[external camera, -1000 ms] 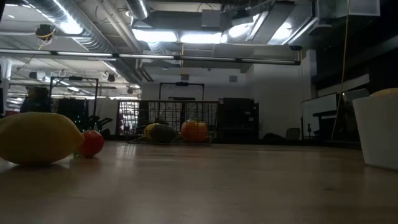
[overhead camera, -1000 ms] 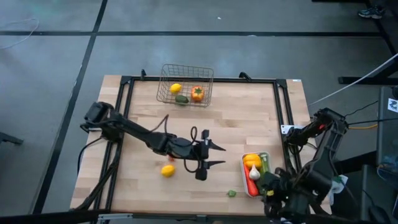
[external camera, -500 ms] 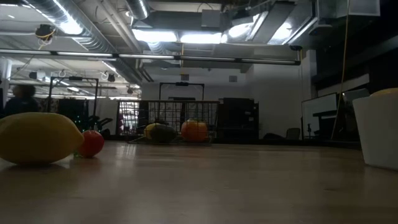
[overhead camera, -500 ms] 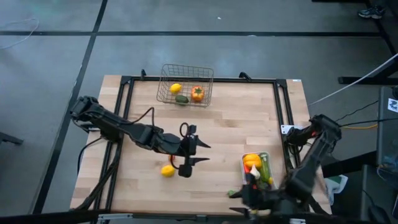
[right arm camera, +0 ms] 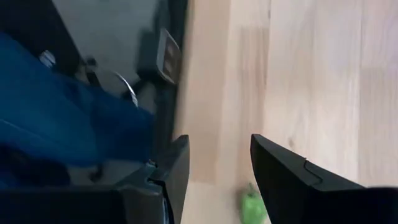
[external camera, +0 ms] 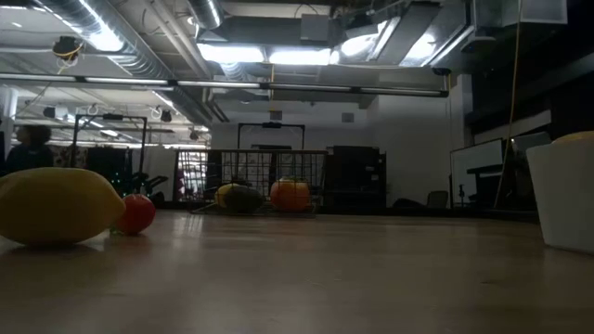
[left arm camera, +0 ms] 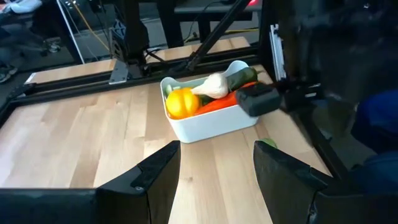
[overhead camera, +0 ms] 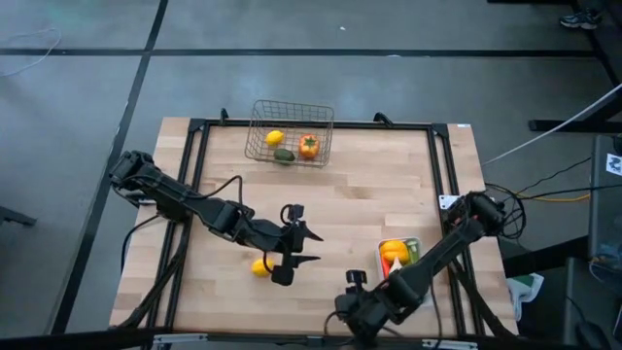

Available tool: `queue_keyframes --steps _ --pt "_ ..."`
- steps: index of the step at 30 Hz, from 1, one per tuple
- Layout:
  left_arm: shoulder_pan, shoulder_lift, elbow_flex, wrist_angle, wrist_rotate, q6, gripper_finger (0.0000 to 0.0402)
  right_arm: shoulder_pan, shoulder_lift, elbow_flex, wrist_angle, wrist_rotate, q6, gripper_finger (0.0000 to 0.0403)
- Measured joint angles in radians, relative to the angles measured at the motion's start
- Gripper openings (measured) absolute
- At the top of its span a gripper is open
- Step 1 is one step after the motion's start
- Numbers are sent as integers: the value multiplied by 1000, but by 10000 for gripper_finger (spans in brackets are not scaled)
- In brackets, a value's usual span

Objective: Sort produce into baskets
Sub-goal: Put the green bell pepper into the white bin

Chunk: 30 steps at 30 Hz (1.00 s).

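The wire mesh basket (overhead camera: 290, 133) stands at the table's far edge with a lemon (overhead camera: 274, 138), a cucumber (overhead camera: 283, 155) and an orange piece (overhead camera: 308, 147) in it. The white tray (overhead camera: 400, 261) at the near right holds a yellow-orange piece (left arm camera: 180, 102), garlic (left arm camera: 214, 86) and a carrot. A loose lemon (overhead camera: 260, 265) lies on the table beside my left arm. My left gripper (overhead camera: 316, 247) hovers open mid-table, pointing at the tray. My right gripper (right arm camera: 217, 168) is open at the near edge, above a small green piece (right arm camera: 250, 205).
In the low view a small red tomato (external camera: 137, 213) lies on the table behind the loose lemon (external camera: 56, 204). A black frame (overhead camera: 442, 165) runs along the table's sides. My right arm (overhead camera: 437, 253) stretches across the near right corner, past the tray.
My right gripper has swung from the tray's near end toward the table's left along the near edge, sinking and rolling over. It now covers the green piece in the high view. My left gripper has drawn back a little toward the left.
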Motion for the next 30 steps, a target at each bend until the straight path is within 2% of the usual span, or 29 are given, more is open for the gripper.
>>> queue_keyframes --steps 10,17,30 --pt "-2 0 0 -69 0 -52 200 2 77 0 -128 -21 -24 170" --pt "-7 0 0 -135 0 -99 200 2 125 0 -188 -73 -23 170" --pt "-7 1 0 -137 0 -125 200 2 165 0 -257 -72 -24 170"
